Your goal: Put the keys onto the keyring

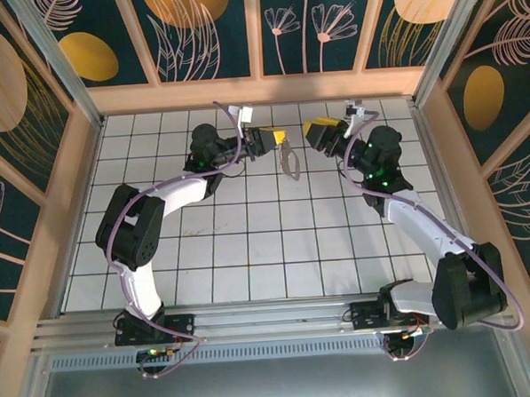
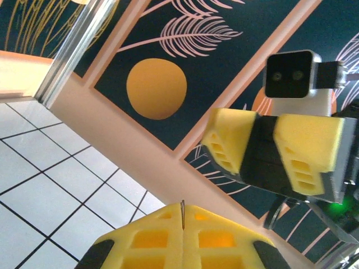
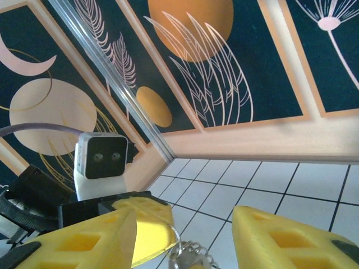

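Over the far middle of the tiled bench (image 1: 250, 253), the keyring (image 1: 290, 162) hangs as a thin pale loop from the tip of the left gripper (image 1: 280, 143). The yellow pads of that gripper are pressed together on it. In the left wrist view just a thin sliver of metal stands up out of the seam between them. Just beside it, tip to tip with the left gripper, the right gripper (image 1: 316, 129) has its fingers spread and is clear of the loop. The left arm folds its elbow out to the left, with the forearm slanting toward the far middle. The right arm keeps its elbow low at the right and reaches up and leftward. At the bottom edge of the right wrist view the loop and a small metal piece (image 3: 182, 259) on it are cut off. Too little of that piece shows to say what it is. From above, the loop's texture is too fine to make out.
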You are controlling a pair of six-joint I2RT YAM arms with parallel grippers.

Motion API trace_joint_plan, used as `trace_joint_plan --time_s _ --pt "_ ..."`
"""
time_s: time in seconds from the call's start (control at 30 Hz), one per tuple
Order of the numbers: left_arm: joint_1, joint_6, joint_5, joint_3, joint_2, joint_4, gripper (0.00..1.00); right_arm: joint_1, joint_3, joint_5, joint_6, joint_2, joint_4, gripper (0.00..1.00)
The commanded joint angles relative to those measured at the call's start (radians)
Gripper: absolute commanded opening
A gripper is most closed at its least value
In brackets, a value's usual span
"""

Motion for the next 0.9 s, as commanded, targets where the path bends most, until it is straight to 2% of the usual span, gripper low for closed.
trace_joint_plan --time_s 0.0,0.2,0.33,0.87 --pt "-0.001 0.001 0.054 0.027 0.000 0.091 0.00 -0.009 -0.012 -0.074 0.023 0.057 0.098 0.46" --pt "-0.001 -0.011 0.086 0.018 -0.019 0.111 0.00 -0.012 -0.053 -0.212 0.096 0.139 0.309 0.42" --pt "-0.001 -0.012 0.096 0.014 -0.031 0.113 0.00 -0.010 -0.093 -0.250 0.147 0.144 0.416 0.40" --pt "-0.003 -0.073 0.108 0.022 -0.024 0.184 0.00 0.029 -0.079 -0.266 0.185 0.197 0.486 0.39"
